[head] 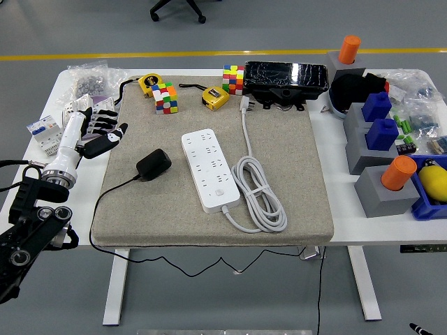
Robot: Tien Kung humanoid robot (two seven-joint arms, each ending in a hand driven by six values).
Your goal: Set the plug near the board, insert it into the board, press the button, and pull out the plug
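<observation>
Left hand [94, 129] over desk [77, 188] at left edge of grey mat [293, 181], fingers [105, 120] spread, empty. Black plug [154, 165] on mat, just left of white power strip [210, 169], apart. Strip's own cord [260, 199] coiled right.

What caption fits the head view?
Left hand open at the mat's left edge; black plug lies unplugged beside the white power strip.

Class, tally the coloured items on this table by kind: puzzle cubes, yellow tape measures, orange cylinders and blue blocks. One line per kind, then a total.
Puzzle cubes: 2
Yellow tape measures: 2
Orange cylinders: 2
Blue blocks: 2
Total: 8
</observation>
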